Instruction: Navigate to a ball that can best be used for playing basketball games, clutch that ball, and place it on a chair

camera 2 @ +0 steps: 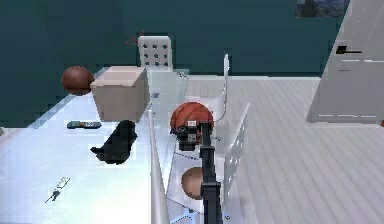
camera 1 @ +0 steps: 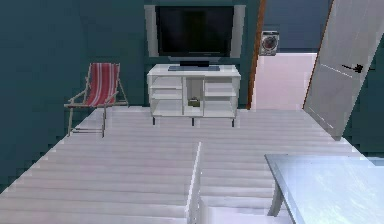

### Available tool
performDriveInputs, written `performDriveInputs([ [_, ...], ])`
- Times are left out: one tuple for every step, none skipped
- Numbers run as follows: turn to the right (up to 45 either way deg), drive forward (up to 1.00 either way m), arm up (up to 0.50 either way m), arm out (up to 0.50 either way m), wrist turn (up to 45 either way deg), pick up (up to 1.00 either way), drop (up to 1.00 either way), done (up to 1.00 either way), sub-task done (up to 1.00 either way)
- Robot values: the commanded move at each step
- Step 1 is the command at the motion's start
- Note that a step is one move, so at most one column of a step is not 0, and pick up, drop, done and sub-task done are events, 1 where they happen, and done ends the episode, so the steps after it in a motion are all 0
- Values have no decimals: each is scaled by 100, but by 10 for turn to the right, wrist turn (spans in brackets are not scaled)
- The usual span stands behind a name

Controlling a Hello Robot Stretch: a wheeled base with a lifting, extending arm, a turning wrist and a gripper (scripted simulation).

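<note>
- claw [camera 2: 190,132] at the tip of the dark arm [camera 2: 207,185]: i cannot tell whether it is clenched or released, nor whether it holds anything.
- low beside the arm is a tan round thing [camera 2: 190,183]; what it is i can't tell.
- the orange basketball [camera 2: 188,115] sits right at the claw's far end, on its outward side. it is round, so there is no long axis to line up.
- a white chair [camera 2: 238,145] stands just beside ball and arm. i can't tell whether the ball rests on its seat or hangs above it, and i judge the placing turns on that.
- the pale surface [camera 2: 60,150] at the arm side view's left carries a black heap [camera 2: 118,145], a remote [camera 2: 82,125], a cardboard box [camera 2: 122,92] and a dark brown ball [camera 2: 77,78].
- the room has dark teal walls and a white door [camera 2: 350,70]. ahead across the plank floor [camera 1: 120,160] are a striped deck chair [camera 1: 97,88], a white tv stand [camera 1: 195,95] and a tv [camera 1: 195,30].
</note>
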Motion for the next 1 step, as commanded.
performDriveInputs([
  [0,0,-32,0,0,0,0,0,0],
])
